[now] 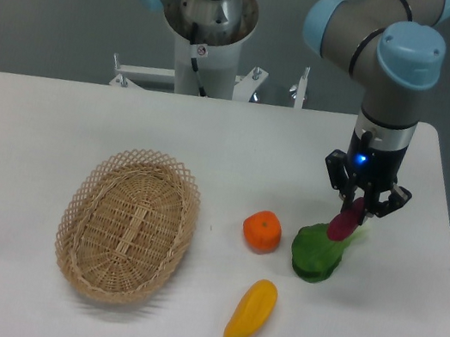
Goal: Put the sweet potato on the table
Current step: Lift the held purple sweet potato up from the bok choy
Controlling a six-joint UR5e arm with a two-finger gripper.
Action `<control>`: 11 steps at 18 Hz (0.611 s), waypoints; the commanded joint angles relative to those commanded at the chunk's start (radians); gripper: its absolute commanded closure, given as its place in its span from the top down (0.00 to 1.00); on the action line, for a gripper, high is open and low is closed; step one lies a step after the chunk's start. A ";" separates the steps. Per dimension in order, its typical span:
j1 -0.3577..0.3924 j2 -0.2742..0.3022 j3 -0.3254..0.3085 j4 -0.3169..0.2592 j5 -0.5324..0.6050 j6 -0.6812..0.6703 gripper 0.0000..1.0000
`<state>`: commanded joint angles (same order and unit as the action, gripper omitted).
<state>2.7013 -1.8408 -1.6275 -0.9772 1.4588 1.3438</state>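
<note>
While nothing sits at the far left of the white counter (42, 119), the first thing met when moving rightward is an oval woven wicker basket (129, 224), lying toward the near side. To its right sits a round orange fruit (262, 231), and nearer the front edge a curved yellow-orange vegetable (251, 312). Right again lies a leafy green vegetable (319, 253). Directly above it hangs the gripper (355, 212) on a grey and blue arm, its black jaws closed on the sweet potato (344, 224), a small magenta-purple tuber hanging tilted, its lower tip over the green vegetable; whether they touch cannot be told. The tuber looks smooth, stiff, light and toy-like, so probably somewhat slippery rather than fragile. The grip appears to sit at its upper end; a hold around the thicker middle would likely be steadier, since the tapered ends could slide out. Bare counter lies to the right.
</note>
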 joint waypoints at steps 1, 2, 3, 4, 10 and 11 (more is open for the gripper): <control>0.000 0.002 -0.015 0.006 -0.005 0.000 0.29; 0.002 0.002 -0.026 0.009 -0.005 0.003 0.29; 0.003 0.002 -0.029 0.008 -0.005 0.005 0.29; 0.005 0.002 -0.029 0.008 -0.005 0.006 0.29; 0.009 0.003 -0.051 0.008 0.000 0.008 0.29; 0.011 0.006 -0.055 0.006 -0.002 0.009 0.29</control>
<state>2.7121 -1.8347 -1.6827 -0.9710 1.4573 1.3530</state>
